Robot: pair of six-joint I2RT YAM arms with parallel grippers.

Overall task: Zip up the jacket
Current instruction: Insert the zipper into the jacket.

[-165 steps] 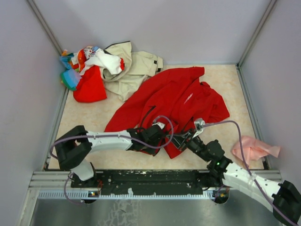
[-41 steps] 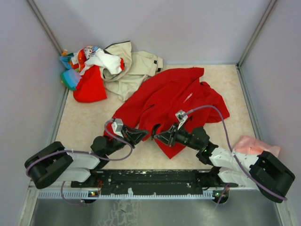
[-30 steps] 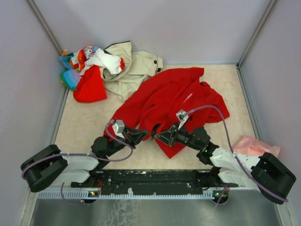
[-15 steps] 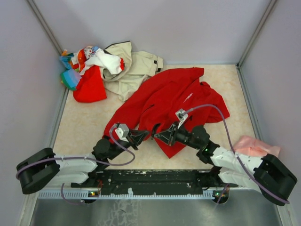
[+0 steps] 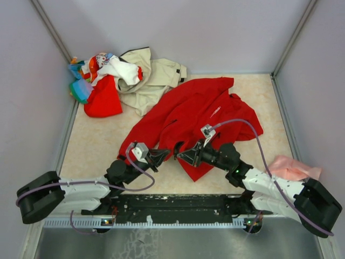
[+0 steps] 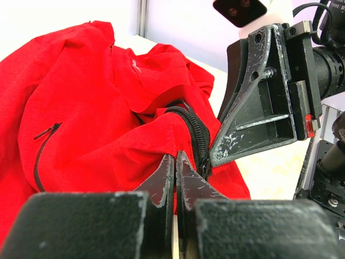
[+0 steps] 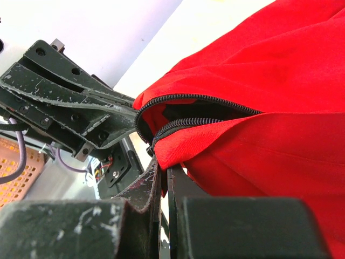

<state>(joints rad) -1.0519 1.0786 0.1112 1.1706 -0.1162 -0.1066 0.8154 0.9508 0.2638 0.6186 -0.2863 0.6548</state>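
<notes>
We see the red jacket (image 5: 199, 108) spread on the middle of the desk (image 5: 97, 145), collar toward the far right corner and its near hem pointing at the arm bases, white chest logo (image 5: 215, 111) facing up. The left arm (image 5: 81, 188) lies low, its elbow folded out at the near left corner and its forearm running right and slightly away from us to the hem. The right arm (image 5: 269, 183) mirrors it, elbow tucked at the near right corner, forearm angled left and away. The two wrists point at each other, tips close together at the hem. In the left wrist view the left jaws are pressed together on a fold of red fabric just beside the black front zipper (image 6: 197, 132), with the right arm's fingers touching the cloth on the zipper's other side. In the right wrist view the right jaws likewise pinch the red fabric just below the zipper's teeth (image 7: 183, 123), whose two rows lie apart here. A beige jacket (image 5: 156, 75) and a pile of mixed clothes (image 5: 99, 78) sit at the far left, and a pink cloth (image 5: 291, 170) lies by the right wall.
</notes>
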